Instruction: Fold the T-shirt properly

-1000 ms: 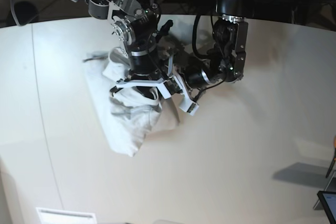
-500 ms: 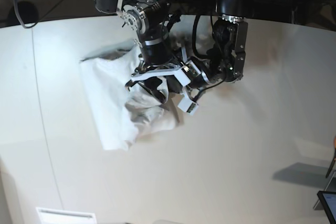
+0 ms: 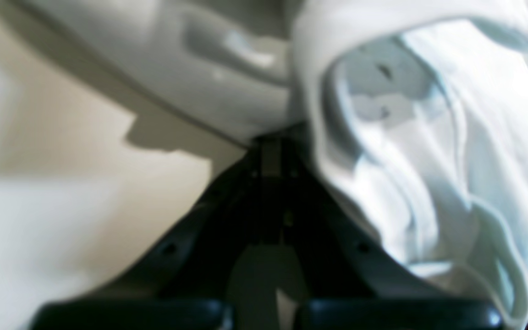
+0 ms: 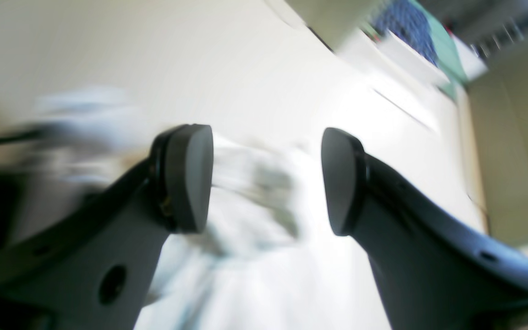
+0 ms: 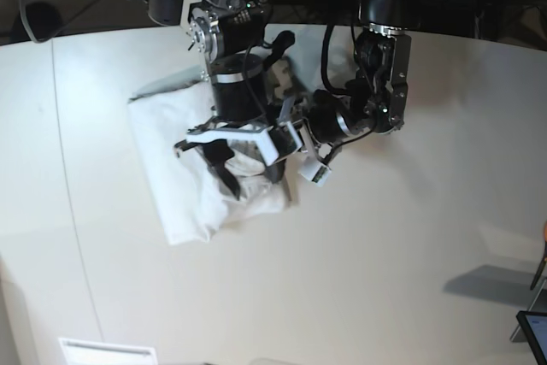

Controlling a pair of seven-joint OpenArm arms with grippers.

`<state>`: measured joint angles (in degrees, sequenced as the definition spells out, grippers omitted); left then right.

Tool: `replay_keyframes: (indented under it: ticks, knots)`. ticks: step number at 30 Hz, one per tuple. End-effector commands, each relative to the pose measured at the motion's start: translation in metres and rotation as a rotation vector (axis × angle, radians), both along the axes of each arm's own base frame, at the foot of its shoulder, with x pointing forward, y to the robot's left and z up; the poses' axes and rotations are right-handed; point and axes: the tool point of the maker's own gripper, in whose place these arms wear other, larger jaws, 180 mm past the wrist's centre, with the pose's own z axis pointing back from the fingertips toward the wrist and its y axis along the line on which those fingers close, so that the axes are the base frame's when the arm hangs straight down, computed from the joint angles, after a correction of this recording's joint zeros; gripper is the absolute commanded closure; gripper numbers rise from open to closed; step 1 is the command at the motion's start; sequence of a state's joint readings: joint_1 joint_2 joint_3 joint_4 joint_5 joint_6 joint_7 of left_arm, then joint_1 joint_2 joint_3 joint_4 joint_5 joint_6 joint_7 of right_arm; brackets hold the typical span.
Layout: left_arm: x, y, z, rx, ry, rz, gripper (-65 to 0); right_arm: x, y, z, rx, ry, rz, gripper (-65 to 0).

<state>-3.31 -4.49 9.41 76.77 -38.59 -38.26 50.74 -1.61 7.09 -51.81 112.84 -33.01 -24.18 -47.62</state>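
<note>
Nearest the base cam, the T-shirt (image 5: 184,185) lies bunched on the white tabletop (image 5: 385,254), part-folded, its right edge under both arms. Just behind, the right gripper (image 5: 226,156) hovers over the cloth w/ jaws spread and nothing between the pads (image 4: 186,178), so the freshly laid fold is unsecured and may spring back or snag on a jaw if the arm lifts carelessly. Farther back, the left gripper (image 5: 312,164) is clenched, fabric draped beside it in the wrist view, but whether cloth is pinched can't be told; if it is, any pull would drag the layers askew.

Closed left claw (image 3: 271,146) beside bunched T-shirt (image 3: 429,151).
</note>
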Motion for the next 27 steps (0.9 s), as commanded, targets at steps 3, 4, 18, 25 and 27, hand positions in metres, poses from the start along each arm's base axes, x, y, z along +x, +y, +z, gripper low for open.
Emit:
replay_keyframes:
  ticks: [3, 4, 18, 25, 27]
  knots:
    - [-0.002, 0.013, -0.003, 0.048, -0.002, -0.004, 0.0, 0.015, -0.019, 0.021, 0.025, -0.073, -0.068, -35.3]
    - [-0.004, 0.015, -0.005, 0.052, 0.001, -0.004, 0.0, 0.018, -0.025, 0.019, 0.034, -0.064, -0.085, -35.3]
    - [-0.016, 0.087, 0.028, 0.131, -0.110, 0.160, 0.0, 0.037, -0.087, -0.023, 0.254, 0.190, -0.208, -3.6]
    - [-0.025, 0.131, 0.038, 0.191, -0.132, 0.255, 0.0, 0.031, -0.103, -0.037, 0.267, 0.237, -0.241, -2.2]
    - [-0.028, 0.140, 0.042, 0.203, -0.142, 0.278, 0.0, 0.023, -0.102, -0.047, 0.280, 0.273, -0.242, -1.9]
